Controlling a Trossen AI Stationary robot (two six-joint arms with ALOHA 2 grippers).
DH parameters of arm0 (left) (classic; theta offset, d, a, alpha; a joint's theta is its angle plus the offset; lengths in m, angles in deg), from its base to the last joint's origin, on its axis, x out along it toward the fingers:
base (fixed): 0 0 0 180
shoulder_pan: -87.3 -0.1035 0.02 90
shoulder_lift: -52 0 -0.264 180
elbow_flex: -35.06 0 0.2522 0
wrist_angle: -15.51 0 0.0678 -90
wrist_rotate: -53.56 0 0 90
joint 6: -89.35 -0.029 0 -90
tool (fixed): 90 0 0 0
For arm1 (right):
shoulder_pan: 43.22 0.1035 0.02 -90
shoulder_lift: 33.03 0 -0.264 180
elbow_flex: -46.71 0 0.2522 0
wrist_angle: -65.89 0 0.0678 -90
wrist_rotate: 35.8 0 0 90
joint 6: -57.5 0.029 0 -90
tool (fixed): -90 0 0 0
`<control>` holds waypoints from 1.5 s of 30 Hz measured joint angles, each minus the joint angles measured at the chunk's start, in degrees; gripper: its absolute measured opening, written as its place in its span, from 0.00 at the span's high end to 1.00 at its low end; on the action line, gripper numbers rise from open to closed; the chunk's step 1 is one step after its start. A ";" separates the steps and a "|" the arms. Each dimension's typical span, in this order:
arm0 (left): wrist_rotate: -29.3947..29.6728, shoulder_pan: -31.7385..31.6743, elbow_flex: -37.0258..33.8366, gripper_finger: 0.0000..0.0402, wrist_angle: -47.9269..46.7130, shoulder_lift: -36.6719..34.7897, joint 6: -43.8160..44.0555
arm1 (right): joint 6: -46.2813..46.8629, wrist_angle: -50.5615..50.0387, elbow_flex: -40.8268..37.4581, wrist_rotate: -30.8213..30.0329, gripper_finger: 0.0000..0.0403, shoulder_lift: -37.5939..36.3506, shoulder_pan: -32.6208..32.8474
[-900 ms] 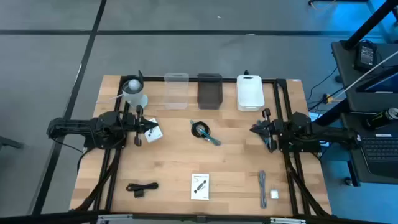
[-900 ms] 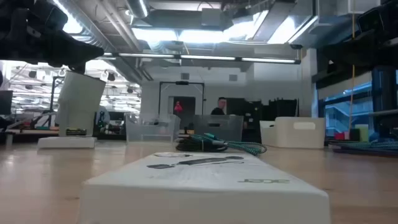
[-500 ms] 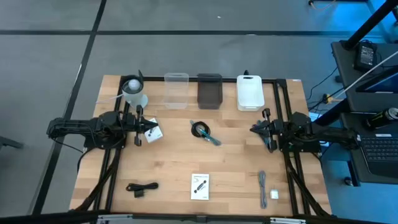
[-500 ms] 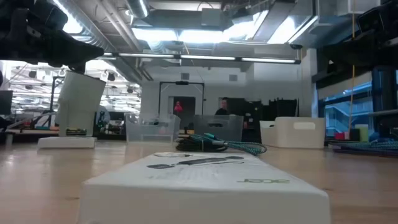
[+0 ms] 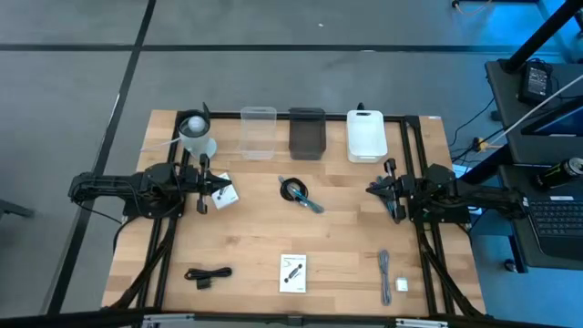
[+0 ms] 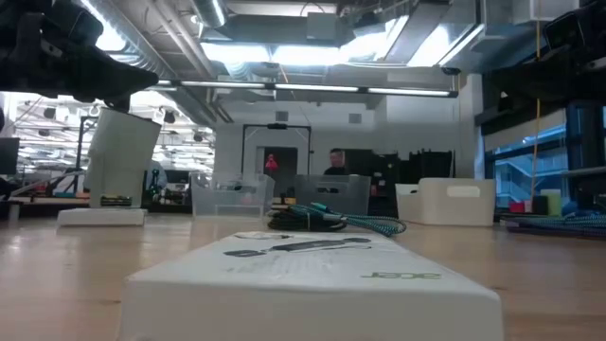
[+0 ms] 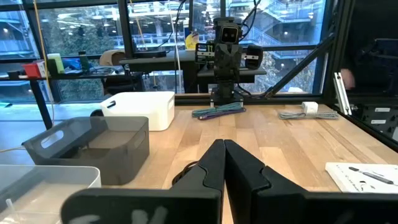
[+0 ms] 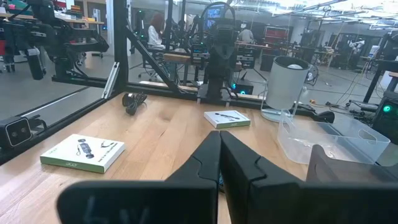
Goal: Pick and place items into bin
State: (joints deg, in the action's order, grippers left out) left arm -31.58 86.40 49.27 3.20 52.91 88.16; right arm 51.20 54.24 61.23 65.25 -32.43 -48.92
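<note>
Wooden table [image 5: 346, 237] in a glass-walled workshop. Left gripper [image 5: 202, 185] pinched together beside a white card [image 5: 223, 193]; right gripper [image 5: 390, 189] closed too, the coiled cable [image 5: 294, 189] well apart between them.

3 bins: clear [image 5: 259, 132], dark grey [image 5: 307, 133], white [image 5: 367, 135]; pale wood table [image 5: 346, 228], black coiled cable [image 5: 208, 274], white printed box [image 5: 292, 272]

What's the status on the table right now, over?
Left hand shut, empty, beside a white card. Right hand shut, empty. Items out on the table, bins at the back. Nothing in the way.
</note>
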 joint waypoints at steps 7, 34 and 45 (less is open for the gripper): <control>0.00 0.01 0.01 1.00 -0.01 -0.02 -0.01 | 0.02 0.00 -0.01 0.01 0.96 0.01 0.00; 0.00 0.02 0.02 1.00 -0.02 -0.01 -0.02 | 0.01 0.04 -0.02 0.00 0.96 0.01 0.00; 0.00 0.00 0.01 1.00 -0.01 -0.02 -0.02 | 6.22 0.01 -0.02 0.03 0.96 0.02 0.01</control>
State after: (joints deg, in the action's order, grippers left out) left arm -31.58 86.40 49.28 3.20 52.89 88.14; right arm 57.42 54.25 61.21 65.28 -32.40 -48.92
